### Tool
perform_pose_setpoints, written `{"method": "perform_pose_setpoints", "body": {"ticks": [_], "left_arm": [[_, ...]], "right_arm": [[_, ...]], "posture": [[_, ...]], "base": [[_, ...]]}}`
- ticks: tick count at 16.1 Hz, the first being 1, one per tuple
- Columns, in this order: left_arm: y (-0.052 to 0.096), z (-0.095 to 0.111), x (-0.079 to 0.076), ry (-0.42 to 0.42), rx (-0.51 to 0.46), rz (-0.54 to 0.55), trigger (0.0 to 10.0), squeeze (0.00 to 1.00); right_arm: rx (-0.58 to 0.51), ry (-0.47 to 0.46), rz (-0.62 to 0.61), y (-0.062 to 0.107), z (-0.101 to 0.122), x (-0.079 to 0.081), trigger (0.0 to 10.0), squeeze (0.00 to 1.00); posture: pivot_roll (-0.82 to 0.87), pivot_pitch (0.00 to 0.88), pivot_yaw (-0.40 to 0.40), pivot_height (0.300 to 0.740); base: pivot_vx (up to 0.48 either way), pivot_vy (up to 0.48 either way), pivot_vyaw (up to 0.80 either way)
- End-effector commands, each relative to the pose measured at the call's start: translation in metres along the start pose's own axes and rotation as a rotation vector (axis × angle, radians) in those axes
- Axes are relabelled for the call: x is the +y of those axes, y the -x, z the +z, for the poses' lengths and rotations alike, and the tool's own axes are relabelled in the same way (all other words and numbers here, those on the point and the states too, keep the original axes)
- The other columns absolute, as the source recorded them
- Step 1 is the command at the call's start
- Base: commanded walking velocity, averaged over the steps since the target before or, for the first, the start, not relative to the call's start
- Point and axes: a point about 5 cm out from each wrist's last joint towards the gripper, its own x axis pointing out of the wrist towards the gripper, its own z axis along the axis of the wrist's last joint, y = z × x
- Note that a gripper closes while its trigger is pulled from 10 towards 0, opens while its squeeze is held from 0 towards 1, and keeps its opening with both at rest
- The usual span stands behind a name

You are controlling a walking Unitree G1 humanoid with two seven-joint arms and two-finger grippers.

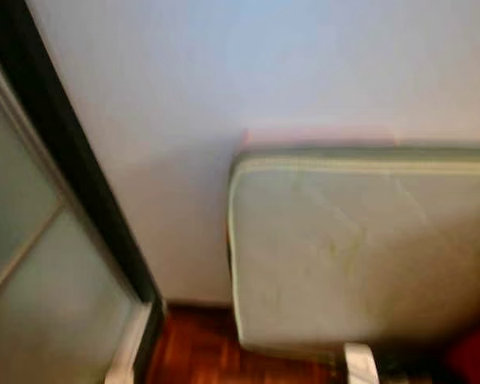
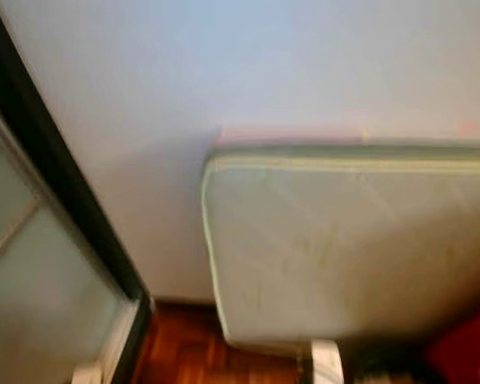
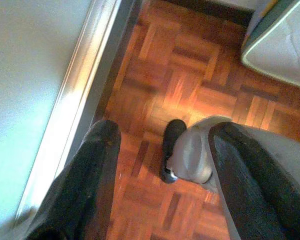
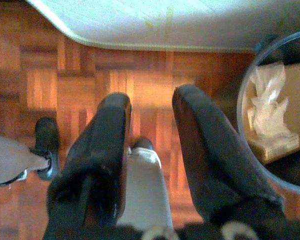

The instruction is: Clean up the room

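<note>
Pale mattress (image 1: 360, 248) on edge along wall (image 1: 224, 80), both claws (image 3: 162, 185) (image 4: 150, 165) parted, empty

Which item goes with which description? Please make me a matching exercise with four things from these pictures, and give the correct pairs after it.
Things:
1. mattress
2. parquet floor
3. round bin
4. frosted glass door

Descriptions:
a. reddish-brown wood in small blocks
b. holds crumpled clear plastic and a cardboard box
c. pale green, stands on its edge against the white wall
d. dark frame, at the robot's left

Pairs: 1-c, 2-a, 3-b, 4-d

Both grippers, left gripper and right gripper, hang open over the floor.
</note>
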Motion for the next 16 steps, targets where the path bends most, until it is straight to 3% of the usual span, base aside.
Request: {"method": "perform_pose_setpoints", "body": {"ticks": [1,6,16], "left_arm": [[-0.0234,0.0838,-0.0586,-0.120,-0.103,-0.171,10.0,0.00],[-0.0234,0.0848,-0.0594,-0.109,-0.107,-0.172,10.0,0.00],[-0.0235,0.0889,-0.0578,-0.150,-0.133,-0.164,10.0,0.00]], "right_arm": [[-0.065,-0.067,0.018,-0.0076,0.0459,-0.0089,10.0,0.00],[-0.061,-0.076,0.006,-0.0077,0.0462,-0.0100,10.0,0.00],[-0.047,-0.078,0.013,-0.0081,0.0458,-0.0083,10.0,0.00]], "posture": [[0.05,0.000,-0.059,0.740],[0.05,0.000,-0.065,0.740],[0.05,0.000,-0.058,0.740]], "base": [[0.000,0.000,0.00],[0.000,0.000,-0.08],[0.000,-0.027,-0.80]]}}
